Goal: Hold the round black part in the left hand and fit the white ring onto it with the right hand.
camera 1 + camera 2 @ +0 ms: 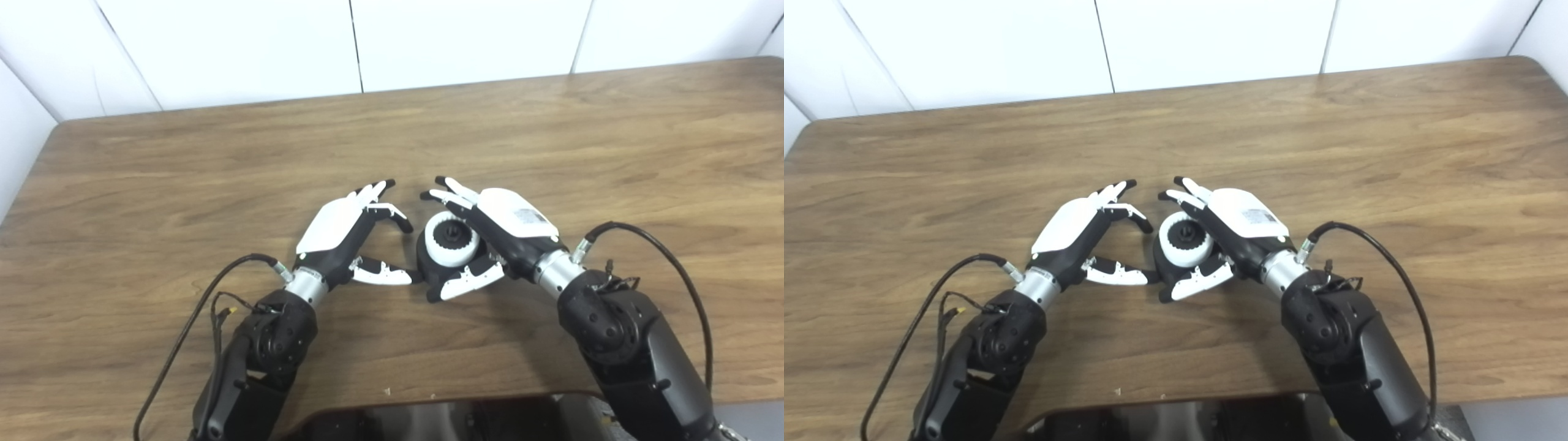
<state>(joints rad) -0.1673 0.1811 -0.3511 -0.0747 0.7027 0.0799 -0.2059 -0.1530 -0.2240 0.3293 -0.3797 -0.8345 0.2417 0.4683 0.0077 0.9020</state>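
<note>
- The right robot hand [490, 236] wraps the assembly from the right: fingers over its far side, thumb under its near side, gripping the black part [432, 260] with the ring [452, 239] around its top.
- The left robot hand [358, 236] is open and holds nothing; its thumb tip is just beside the black part, fingers curled above and apart from it.
- The assembly sits low at the table [184, 184] centre, between both hands.
- Risk: the ring appears seated but possibly not square; any push from the right thumb may cock it.
- Risk: the left hand lacks a grip, so the part is unsupported on that side and may roll or slip if the right hand loosens.
- Risk: the left thumb may nudge the part while closing.
- Hidden: the part's right side and underside, behind the right palm; contact with the table cannot be told.
- Unclear: how deeply the ring is seated; the hub detail is blurred.
</note>
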